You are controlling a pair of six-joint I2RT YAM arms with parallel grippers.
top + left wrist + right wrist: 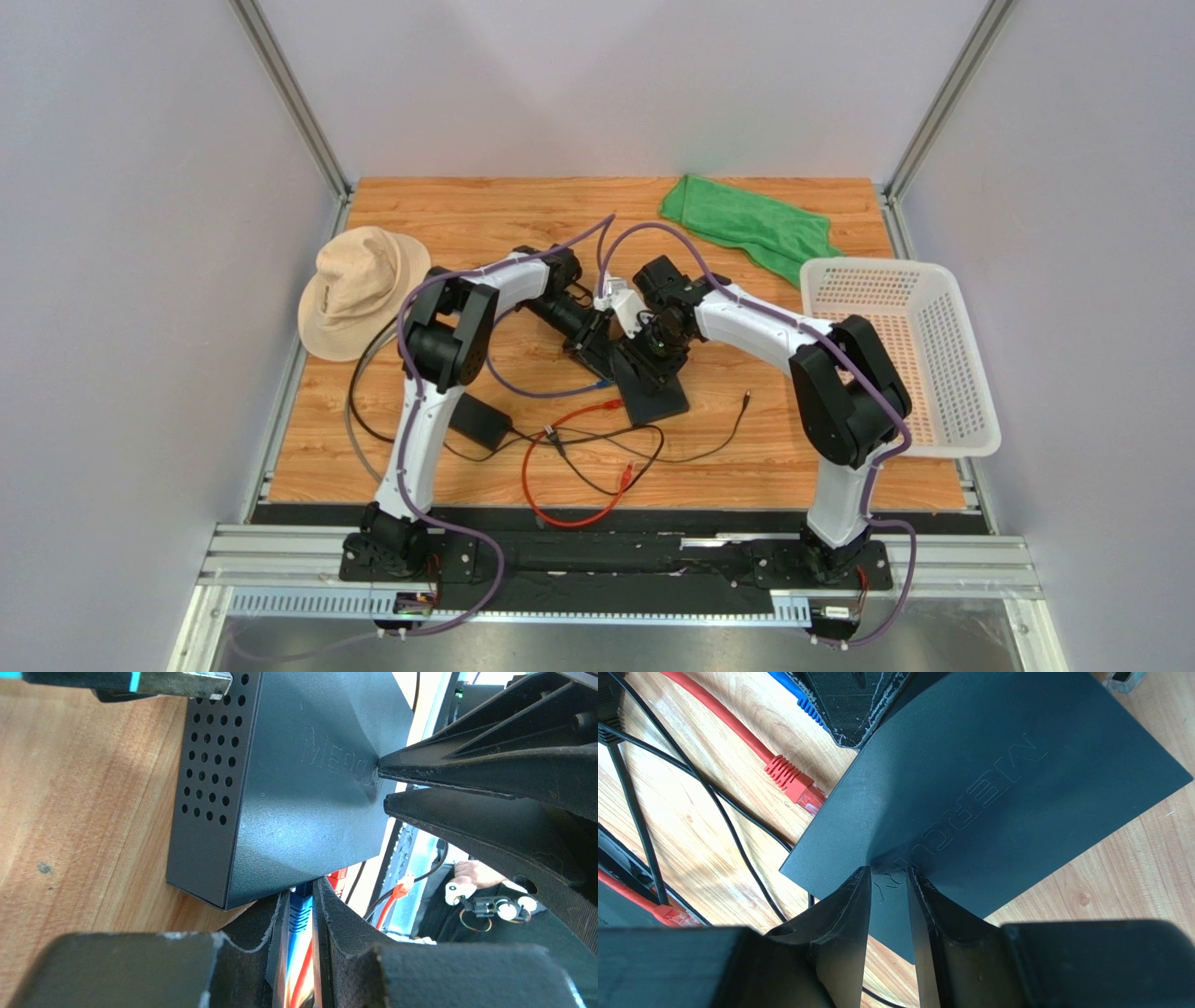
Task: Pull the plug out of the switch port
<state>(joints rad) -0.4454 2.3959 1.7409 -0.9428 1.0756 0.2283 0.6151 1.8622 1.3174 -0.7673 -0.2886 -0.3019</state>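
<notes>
The flat black switch lies mid-table; it also shows in the left wrist view and the right wrist view. A blue plug sits in a port on the switch's left edge. My left gripper is shut on that blue plug, right against the switch edge; from the top view it is at the switch's left. My right gripper is partly open with nothing between the jaws, tips pressed on the switch's top face; from above it is over the switch.
A red plug lies loose on the wood beside the switch, with red and black cables in front. A black adapter brick is at the left. A hat, green cloth and white basket ring the area.
</notes>
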